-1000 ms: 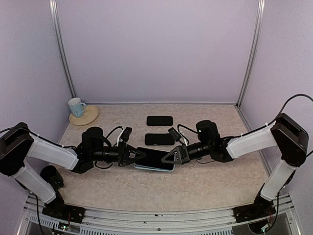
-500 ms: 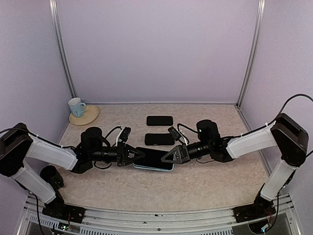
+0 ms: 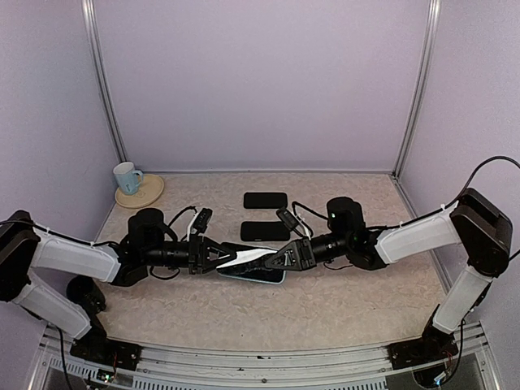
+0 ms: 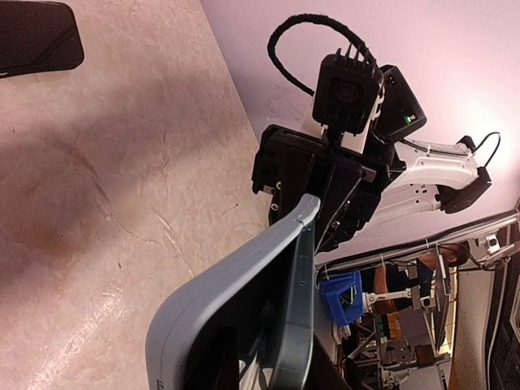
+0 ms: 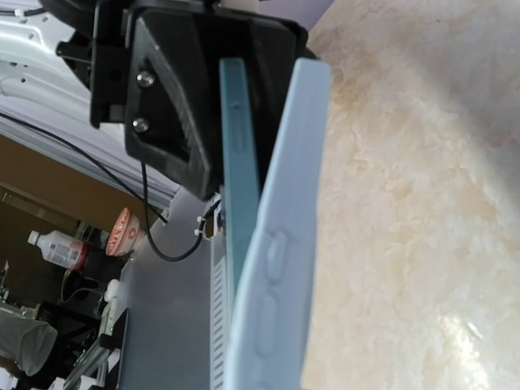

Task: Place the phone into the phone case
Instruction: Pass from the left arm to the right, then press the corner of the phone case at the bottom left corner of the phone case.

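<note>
In the top view a dark phone [image 3: 258, 257] lies tilted in a pale blue phone case [image 3: 253, 275] at the table's middle, held between both arms. My left gripper [image 3: 225, 260] is at its left end and my right gripper [image 3: 274, 259] at its right end. The left wrist view shows the case [image 4: 236, 325] rising from below toward the right gripper [image 4: 313, 213], which is clamped on its far end. In the right wrist view the teal phone edge [image 5: 237, 187] stands slightly apart from the case wall [image 5: 280, 244]. My own fingers are hidden in both wrist views.
Two black slabs, phones or cases, lie behind the grippers [image 3: 266, 200] [image 3: 265, 231]; one shows in the left wrist view [image 4: 36, 36]. A pale mug [image 3: 126, 176] stands on a round coaster [image 3: 145, 195] at the back left. Walls close in on three sides.
The phone and case have tipped up and now catch a glare. The left arm has drawn back slightly to the left. The right jaws have closed further.
</note>
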Controlling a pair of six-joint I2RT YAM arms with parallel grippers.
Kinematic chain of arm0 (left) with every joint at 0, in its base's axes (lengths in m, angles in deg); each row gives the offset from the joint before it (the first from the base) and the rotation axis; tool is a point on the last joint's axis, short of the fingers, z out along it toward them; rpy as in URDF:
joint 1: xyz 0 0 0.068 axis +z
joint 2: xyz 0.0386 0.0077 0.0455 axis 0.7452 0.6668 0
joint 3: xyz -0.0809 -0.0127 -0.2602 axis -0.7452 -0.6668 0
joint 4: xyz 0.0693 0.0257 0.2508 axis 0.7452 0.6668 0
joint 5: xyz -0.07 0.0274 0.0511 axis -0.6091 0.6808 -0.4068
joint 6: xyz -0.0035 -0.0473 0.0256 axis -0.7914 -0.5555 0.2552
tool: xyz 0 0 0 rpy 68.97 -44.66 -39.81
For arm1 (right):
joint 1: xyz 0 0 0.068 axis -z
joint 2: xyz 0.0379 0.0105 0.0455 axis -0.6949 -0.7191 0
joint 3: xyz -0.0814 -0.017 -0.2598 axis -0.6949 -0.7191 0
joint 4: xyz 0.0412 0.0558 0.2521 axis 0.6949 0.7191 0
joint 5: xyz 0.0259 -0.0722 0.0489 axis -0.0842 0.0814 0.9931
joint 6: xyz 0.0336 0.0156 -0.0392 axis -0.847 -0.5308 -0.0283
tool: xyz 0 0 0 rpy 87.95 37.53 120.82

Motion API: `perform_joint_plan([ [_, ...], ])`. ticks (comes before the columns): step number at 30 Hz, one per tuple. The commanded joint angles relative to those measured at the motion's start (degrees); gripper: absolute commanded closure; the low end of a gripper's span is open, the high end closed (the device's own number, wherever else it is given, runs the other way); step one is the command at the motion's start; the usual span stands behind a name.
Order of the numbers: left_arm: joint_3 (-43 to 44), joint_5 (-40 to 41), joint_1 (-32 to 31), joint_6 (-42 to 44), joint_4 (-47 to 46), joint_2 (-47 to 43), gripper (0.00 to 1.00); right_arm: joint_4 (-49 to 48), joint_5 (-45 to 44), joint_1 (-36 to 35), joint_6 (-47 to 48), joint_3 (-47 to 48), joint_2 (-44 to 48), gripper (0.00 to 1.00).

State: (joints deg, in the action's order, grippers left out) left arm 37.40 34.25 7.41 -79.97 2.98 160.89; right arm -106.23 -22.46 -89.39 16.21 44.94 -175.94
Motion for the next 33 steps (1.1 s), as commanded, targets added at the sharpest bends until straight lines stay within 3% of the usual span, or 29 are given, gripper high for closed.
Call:
perform_joint_plan([
  [1,0.16,4.41,2.39,-0.34,3.04,-2.9,0.78,1.63,-0.2,-0.17,2.47,-0.01,0.38,1.0],
  [18,-0.48,6.18,6.71,4.83,11.95,-9.61,0.57,0.99,0.52,0.56,3.15,-1.08,1.76,1.0],
  [24,-0.97,6.11,6.76,6.41,12.13,-9.96,0.31,0.42,2.85,0.54,6.43,-1.75,2.88,1.0],
  [31,-1.5,5.02,6.59,8.39,12.04,-10.58,0.02,8.21,3.87,0.55,18.29,-0.77,4.05,1.0],
  [33,-1.52,4.85,6.38,8.88,11.96,-10.48,0.01,9.46,4.14,0.54,20.4,-0.71,4.33,1.0],
])
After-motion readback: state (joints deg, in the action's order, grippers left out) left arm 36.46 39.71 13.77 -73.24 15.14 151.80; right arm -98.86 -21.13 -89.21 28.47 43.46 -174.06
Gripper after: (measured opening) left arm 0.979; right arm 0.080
